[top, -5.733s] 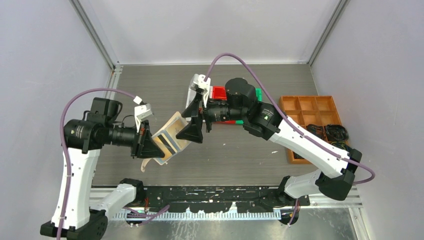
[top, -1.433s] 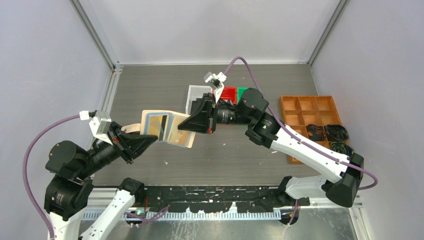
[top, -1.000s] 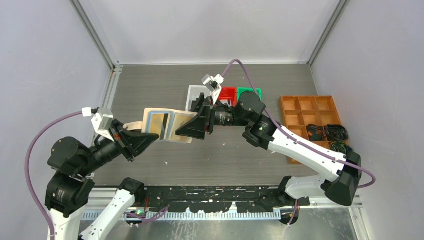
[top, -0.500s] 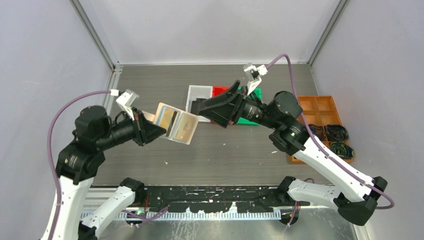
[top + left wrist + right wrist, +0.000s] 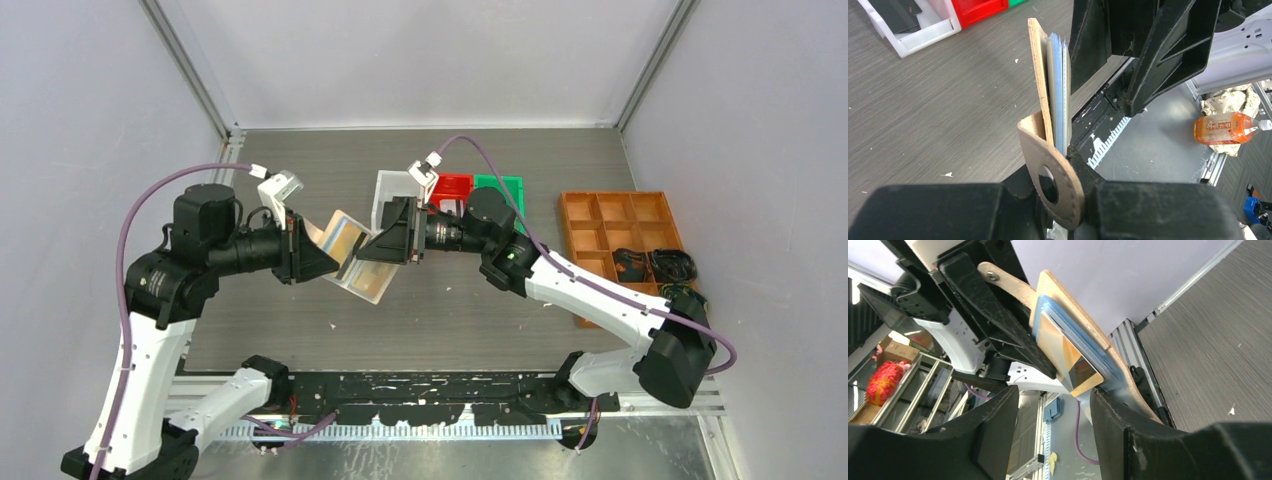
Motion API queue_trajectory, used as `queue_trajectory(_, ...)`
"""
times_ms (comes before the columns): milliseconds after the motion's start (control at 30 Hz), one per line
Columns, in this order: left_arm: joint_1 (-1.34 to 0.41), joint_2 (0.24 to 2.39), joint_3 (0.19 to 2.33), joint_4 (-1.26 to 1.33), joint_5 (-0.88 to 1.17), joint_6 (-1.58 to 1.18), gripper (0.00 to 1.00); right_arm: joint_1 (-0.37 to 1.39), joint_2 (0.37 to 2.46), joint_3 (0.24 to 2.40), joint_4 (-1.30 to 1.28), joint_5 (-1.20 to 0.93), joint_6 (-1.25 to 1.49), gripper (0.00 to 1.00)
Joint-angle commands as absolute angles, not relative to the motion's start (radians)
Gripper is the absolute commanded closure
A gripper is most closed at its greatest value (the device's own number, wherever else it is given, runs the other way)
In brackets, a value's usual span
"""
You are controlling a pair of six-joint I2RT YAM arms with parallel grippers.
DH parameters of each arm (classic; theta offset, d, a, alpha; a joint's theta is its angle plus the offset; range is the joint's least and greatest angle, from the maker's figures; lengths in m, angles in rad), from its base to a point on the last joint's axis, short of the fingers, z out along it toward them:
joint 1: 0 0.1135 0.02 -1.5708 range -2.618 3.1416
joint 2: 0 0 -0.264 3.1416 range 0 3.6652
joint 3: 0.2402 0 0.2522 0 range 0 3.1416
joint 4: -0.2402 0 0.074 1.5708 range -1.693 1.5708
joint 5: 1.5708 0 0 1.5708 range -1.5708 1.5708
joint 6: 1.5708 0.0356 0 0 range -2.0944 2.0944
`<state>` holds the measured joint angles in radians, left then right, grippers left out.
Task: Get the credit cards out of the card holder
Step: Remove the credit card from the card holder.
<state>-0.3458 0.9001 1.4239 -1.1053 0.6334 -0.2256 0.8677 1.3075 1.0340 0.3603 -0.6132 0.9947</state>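
My left gripper (image 5: 322, 262) is shut on the beige card holder (image 5: 352, 262) and holds it tilted above the table. In the left wrist view my left gripper (image 5: 1060, 167) clamps the card holder (image 5: 1040, 75) edge-on, with clear sleeves and its snap tab (image 5: 1055, 187) showing. A gold credit card (image 5: 346, 240) sits in a sleeve. My right gripper (image 5: 383, 244) is open at the holder's right edge. In the right wrist view my right gripper (image 5: 1055, 407) straddles the corner of the gold card (image 5: 1075, 371) in the card holder (image 5: 1075, 307). Other cards are hidden.
A white bin (image 5: 381, 213) holding a dark flat item (image 5: 894, 11), a red bin (image 5: 453, 188) and a green bin (image 5: 502, 185) stand behind the grippers. An orange compartment tray (image 5: 618, 212) with black cables (image 5: 655, 268) is at the right.
My right gripper has come back from above the bins to the holder's right edge. My left arm has turned the holder and brought it farther back.
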Motion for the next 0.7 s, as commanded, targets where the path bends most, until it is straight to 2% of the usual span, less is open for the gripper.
queue_trajectory(0,-0.347,0.875,1.454,-1.063,0.701,-0.227,1.0,0.872,1.266,1.034,0.474,-0.626,1.013,0.41)
queue_trajectory(267,-0.347,0.847,1.439,-1.015,0.766,-0.29,1.0,0.874,1.302,1.037,0.518,-0.614,1.038,0.42)
queue_trajectory(533,-0.346,0.817,1.411,-0.921,0.875,-0.38,1.0,0.886,1.35,0.988,0.776,-0.584,1.168,0.44)
queue_trajectory(667,-0.347,0.818,1.362,-0.858,0.986,-0.44,0.93,0.892,1.372,0.985,0.861,-0.579,1.209,0.45)
